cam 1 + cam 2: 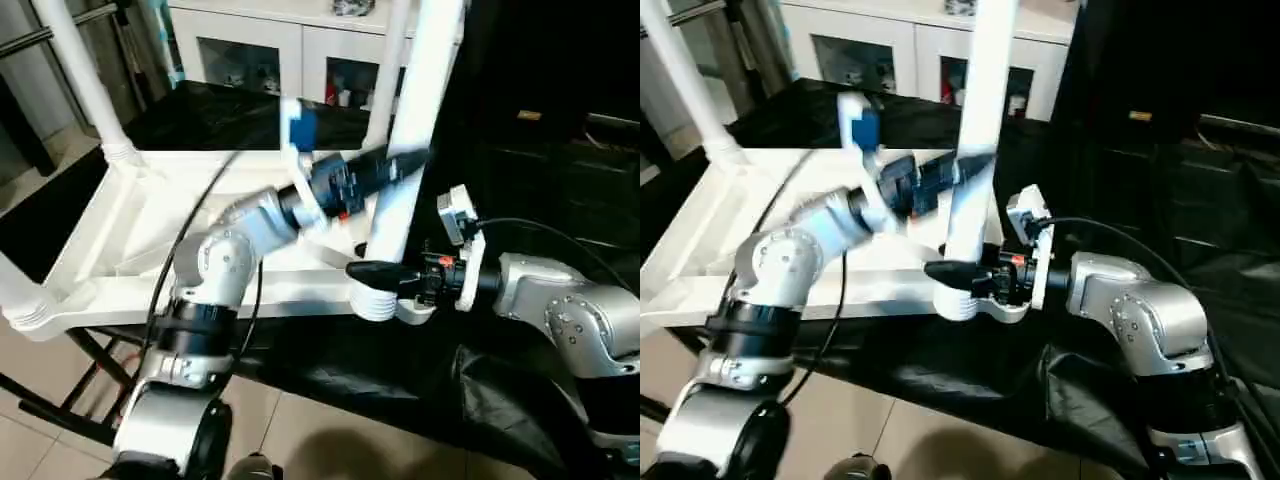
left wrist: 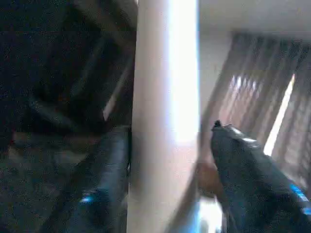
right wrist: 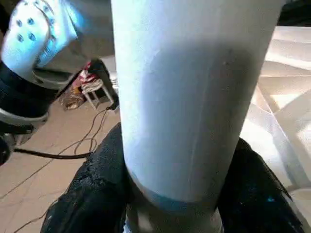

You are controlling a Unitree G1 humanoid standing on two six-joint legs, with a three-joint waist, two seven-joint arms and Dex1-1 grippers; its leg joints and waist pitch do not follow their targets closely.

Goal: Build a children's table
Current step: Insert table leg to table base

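Two pincers meet on one upright leg (image 1: 405,160), its long axis running six to twelve o'clock above the near-right corner socket (image 1: 375,300) of the upturned tabletop (image 1: 120,240): the right pincer (image 1: 385,272) clamps its foot from three o'clock, forearm level, while the left pincer (image 1: 400,165) straddles it higher from nine o'clock, fingers apart.

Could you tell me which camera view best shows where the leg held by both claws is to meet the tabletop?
The left eye view: the leg's ribbed end is held beside a corner socket of the upturned tabletop. The right eye view shows the same. The right wrist view shows the tube's base close up; the left wrist view, its middle.
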